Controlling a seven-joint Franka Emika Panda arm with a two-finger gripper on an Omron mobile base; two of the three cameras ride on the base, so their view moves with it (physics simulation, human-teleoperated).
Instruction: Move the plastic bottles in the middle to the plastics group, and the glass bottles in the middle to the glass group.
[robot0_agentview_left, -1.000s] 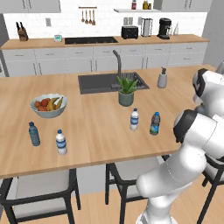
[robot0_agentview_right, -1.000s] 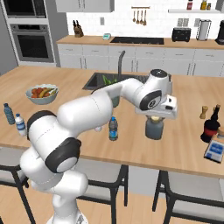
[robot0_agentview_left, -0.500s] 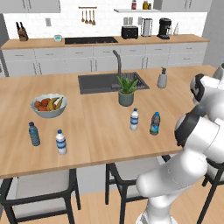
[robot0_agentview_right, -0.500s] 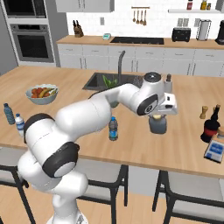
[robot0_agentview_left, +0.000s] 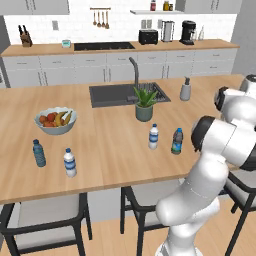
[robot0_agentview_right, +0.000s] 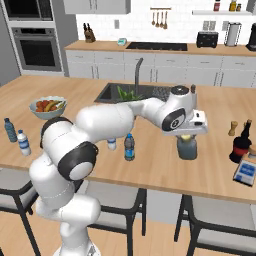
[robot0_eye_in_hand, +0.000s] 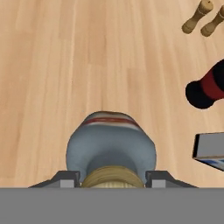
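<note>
Grey-blue glass bottle (robot0_agentview_right: 187, 147) in jaws, near counter's front edge (robot0_agentview_right: 150, 181)

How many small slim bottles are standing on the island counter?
4. A blue bottle and a blue-and-white bottle stand at the left, near the front edge; a second blue-and-white bottle and a dark bottle stand mid-counter before the potted plant. The robot may hide more.
</note>
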